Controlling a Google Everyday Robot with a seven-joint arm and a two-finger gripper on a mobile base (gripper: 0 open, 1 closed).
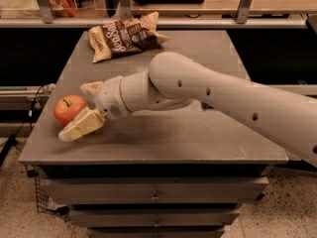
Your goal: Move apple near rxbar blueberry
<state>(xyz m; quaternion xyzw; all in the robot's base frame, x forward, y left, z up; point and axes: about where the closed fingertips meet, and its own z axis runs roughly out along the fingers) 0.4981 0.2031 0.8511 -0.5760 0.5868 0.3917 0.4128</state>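
The red-orange apple [68, 109] sits upright near the left edge of the grey table [198, 138]. My gripper [79, 110] is at the apple, open, with one cream finger [80, 127] in front of it and the other finger [91, 89] behind it, so the apple lies between them. I cannot tell whether the fingers touch it. The blueberry rxbar is hidden behind my white arm [213, 93], which stretches in from the right.
A brown-and-cream chip bag [124, 38] lies at the back of the table. Shelving with a rail stands behind the table. Drawers show below the table's front edge. A cable hangs at the left side.
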